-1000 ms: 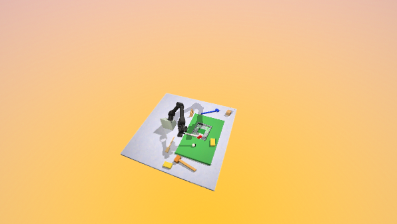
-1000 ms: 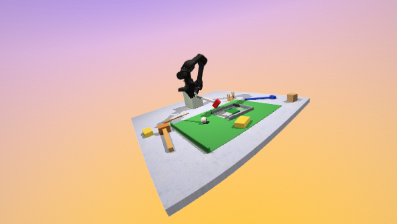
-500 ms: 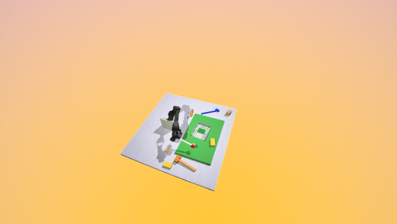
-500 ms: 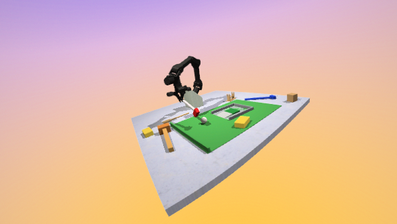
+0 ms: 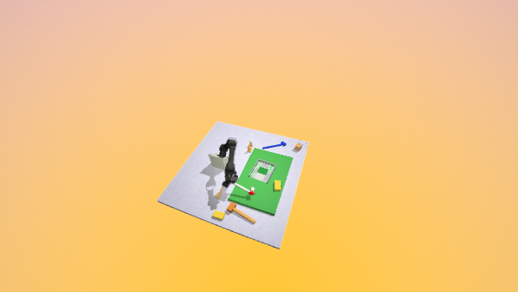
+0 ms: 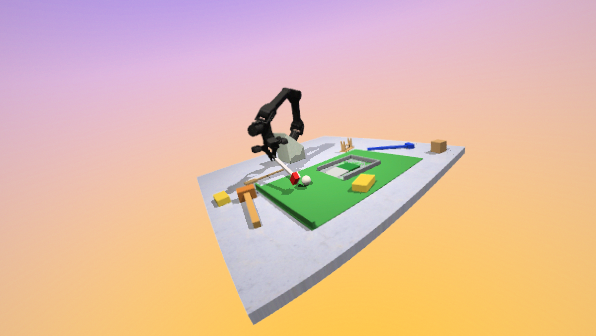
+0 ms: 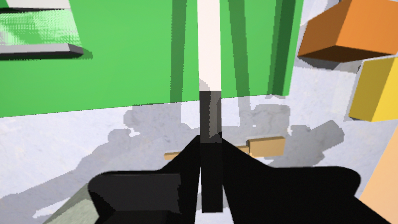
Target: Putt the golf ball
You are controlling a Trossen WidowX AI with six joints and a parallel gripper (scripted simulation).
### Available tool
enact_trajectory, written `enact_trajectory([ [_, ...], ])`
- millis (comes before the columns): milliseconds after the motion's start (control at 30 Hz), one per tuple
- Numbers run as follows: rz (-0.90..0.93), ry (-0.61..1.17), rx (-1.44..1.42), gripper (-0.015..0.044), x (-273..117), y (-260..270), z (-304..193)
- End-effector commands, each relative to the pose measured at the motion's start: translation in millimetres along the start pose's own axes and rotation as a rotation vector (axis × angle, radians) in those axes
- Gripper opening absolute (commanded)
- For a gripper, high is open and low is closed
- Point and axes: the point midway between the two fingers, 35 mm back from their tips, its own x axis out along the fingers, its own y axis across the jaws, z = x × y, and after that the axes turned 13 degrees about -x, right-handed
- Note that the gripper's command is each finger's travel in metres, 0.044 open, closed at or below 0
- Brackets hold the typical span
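My gripper (image 5: pixel 228 183) (image 6: pixel 273 157) (image 7: pixel 206 139) is shut on the red putter's dark grip, above the table beside the green board (image 5: pixel 282 158) (image 6: pixel 320 212) (image 7: pixel 125 55). The red putter (image 5: pixel 251 192) (image 6: pixel 295 178) (image 7: pixel 209 45) has a white shaft slanting down over the board. Its red head is low beside the white golf ball (image 5: pixel 252 189) (image 6: pixel 306 180), on the side away from the raised green (image 5: pixel 262 170) (image 6: pixel 349 166). I cannot tell whether head and ball touch. The raised green sits inside a grey-walled frame. Head and ball are out of the wrist view.
An orange mallet (image 5: pixel 231 207) (image 6: pixel 246 192) (image 7: pixel 340 30) and yellow block (image 5: pixel 218 215) (image 6: pixel 221 198) (image 7: pixel 382 92) lie beyond the board's end. Another yellow block (image 5: pixel 277 185) (image 6: pixel 363 183) is on the board. A wooden tool (image 5: pixel 218 194) (image 7: pixel 266 147), blue club (image 5: pixel 274 146) (image 6: pixel 390 147) and brown cube (image 5: pixel 298 147) (image 6: pixel 438 146) lie around it.
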Motion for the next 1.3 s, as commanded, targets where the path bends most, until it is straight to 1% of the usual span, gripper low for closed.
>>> enact_trajectory([
  [0,-0.012,-0.016,0.002,0.0,-0.1,-1.8,2.5],
  [600,-0.011,-0.017,0.002,0.0,27.3,-1.7,3.0],
  [967,-0.01,-0.008,-0.002,0.0,24.1,-3.1,1.6],
  [1267,-0.014,-0.016,0.001,0.0,26.3,-29.0,-3.4],
])
